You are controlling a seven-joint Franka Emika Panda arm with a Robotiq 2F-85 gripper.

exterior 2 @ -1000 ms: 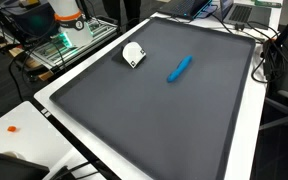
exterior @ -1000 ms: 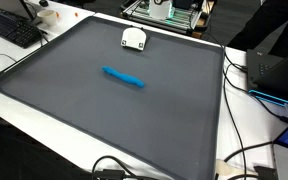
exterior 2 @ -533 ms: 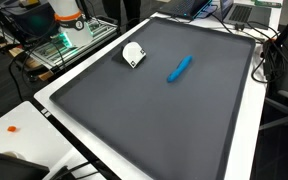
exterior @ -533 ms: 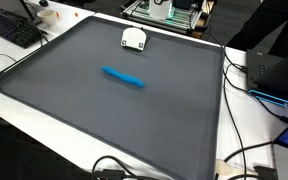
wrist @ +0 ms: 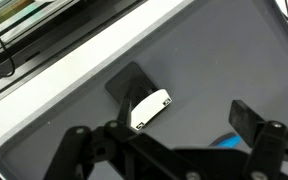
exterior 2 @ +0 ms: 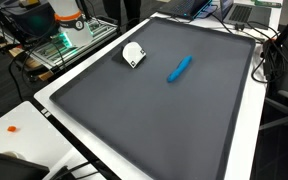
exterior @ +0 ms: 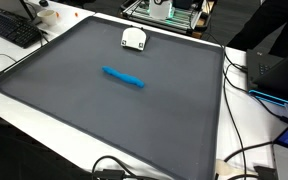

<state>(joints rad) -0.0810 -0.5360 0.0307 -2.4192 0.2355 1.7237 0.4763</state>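
The gripper (wrist: 158,128) shows only in the wrist view, where its two dark fingers (wrist: 72,140) rise from the bottom edge with the jaws spread wide and nothing between them. It touches nothing.

Nearest to it is a small white block (wrist: 151,110), which lies askew on the dark grey mat (wrist: 234,50), in line with the gap between the fingers and past their tips. A darker patch adjoins the block on the side toward the mat's edge. Beyond that edge runs the bare white tabletop (wrist: 74,70). A sliver of the blue stick (wrist: 225,143) peeks out near the finger at the right of this view. The gripper hides the rest of it there.

In both exterior views the mat (exterior: 104,125) covers nearly the whole tabletop (exterior: 236,115), leaving only a white border. The white block (exterior: 134,39) sits close to one edge of the mat, the edge nearest the metal-framed equipment rack (exterior: 169,12). The blue stick (exterior: 123,76) lies flat nearer the mat's middle, well apart from the block and at a slant to the mat's edges. The same layout shows in an exterior view with the block (exterior 2: 133,54) near the mat's edge and the stick (exterior 2: 179,68) further in.

Off the mat, a black keyboard (exterior: 12,30) rests beyond one corner, black cables (exterior: 246,160) trail along the white border, and a small orange bit (exterior 2: 13,128) lies on a white surface past the table's edge.
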